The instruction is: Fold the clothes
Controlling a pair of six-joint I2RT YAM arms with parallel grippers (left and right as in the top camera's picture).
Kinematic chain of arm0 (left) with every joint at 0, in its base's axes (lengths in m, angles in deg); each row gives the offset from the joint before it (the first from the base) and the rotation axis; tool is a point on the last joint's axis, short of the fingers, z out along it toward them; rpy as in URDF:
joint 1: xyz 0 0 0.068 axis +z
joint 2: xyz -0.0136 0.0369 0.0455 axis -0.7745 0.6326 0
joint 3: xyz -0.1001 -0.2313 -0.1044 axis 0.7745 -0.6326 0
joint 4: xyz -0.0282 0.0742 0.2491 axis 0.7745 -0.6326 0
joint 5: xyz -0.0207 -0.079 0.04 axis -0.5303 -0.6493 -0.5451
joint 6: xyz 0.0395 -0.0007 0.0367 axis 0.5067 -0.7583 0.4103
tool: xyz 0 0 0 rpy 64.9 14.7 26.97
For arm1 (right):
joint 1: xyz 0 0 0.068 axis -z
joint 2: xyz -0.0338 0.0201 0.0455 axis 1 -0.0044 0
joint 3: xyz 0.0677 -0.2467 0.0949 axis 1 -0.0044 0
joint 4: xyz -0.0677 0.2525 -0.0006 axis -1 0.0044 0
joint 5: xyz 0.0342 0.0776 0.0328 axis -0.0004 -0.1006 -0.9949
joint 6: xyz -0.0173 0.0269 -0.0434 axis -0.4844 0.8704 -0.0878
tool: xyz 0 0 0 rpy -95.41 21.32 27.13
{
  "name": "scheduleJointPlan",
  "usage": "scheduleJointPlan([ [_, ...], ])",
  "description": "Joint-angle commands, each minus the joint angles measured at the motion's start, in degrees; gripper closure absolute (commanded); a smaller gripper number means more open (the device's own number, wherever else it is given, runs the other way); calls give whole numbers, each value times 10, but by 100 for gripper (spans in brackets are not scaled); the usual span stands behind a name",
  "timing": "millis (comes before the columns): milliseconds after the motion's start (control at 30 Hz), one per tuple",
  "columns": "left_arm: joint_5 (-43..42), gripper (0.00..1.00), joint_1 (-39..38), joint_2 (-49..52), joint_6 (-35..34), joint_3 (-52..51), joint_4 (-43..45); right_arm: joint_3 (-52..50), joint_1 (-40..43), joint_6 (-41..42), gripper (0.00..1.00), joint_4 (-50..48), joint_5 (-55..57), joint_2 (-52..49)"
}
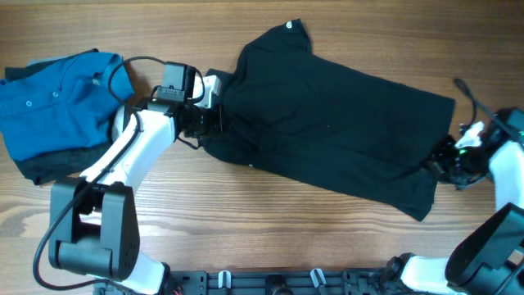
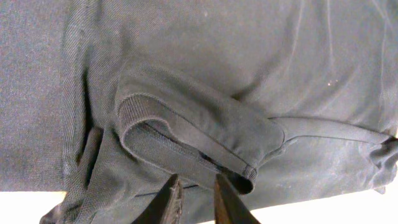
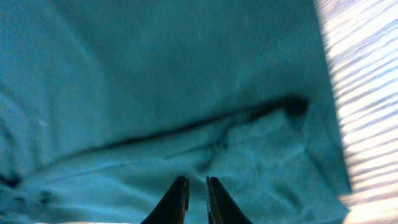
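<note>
Shirt (image 1: 327, 115) spread on desk (image 1: 246, 229), slanting from 10 to 4 o'clock. Left gripper (image 1: 214, 121) at its 9 o'clock edge, nearly pressed together, hovering above fabric by the sleeve cuff. Right gripper (image 1: 442, 161) at its 4 o'clock corner, likewise hovering above shirt.
</note>
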Motion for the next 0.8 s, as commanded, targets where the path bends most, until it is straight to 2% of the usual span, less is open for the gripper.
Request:
scheduleJointPlan([
  [0,16,83,-12,26,10,9,0,-61,-12,42,86,-46,24,-4],
  [33,32,83,-13,38,10,8,0,-68,-12,43,86,-47,23,-4],
  [133,102,96,-12,86,9,8,-7,-104,-12,45,86,-64,23,-4],
  [200,118,96,-12,113,6,8,-27,-154,-12,85,87,-110,37,-4],
  [267,94,87,-17,116,0,8,-39,-199,-12,145,87,-165,92,-4],
  [300,66,79,-21,116,1,8,-42,-204,-11,177,90,-179,156,-4],
  [333,48,66,-28,116,0,8,-46,-194,-5,194,93,-176,202,-4],
  [433,45,53,-38,111,1,8,-70,-127,29,192,95,-143,218,-4],
  [500,44,48,-38,94,1,10,-71,-68,31,140,93,-134,188,-4],
  [633,43,31,-38,36,2,23,-72,49,31,32,70,-54,31,1],
  [667,51,38,-38,32,7,23,-76,64,31,19,69,-36,-3,8],
  [700,90,58,-38,35,7,22,-85,69,31,6,69,-26,-42,21],
  [733,113,71,-38,37,7,17,-86,69,31,0,68,-23,-60,30],
  [767,144,76,-38,48,7,4,-83,69,31,-2,68,-17,-71,41],
])
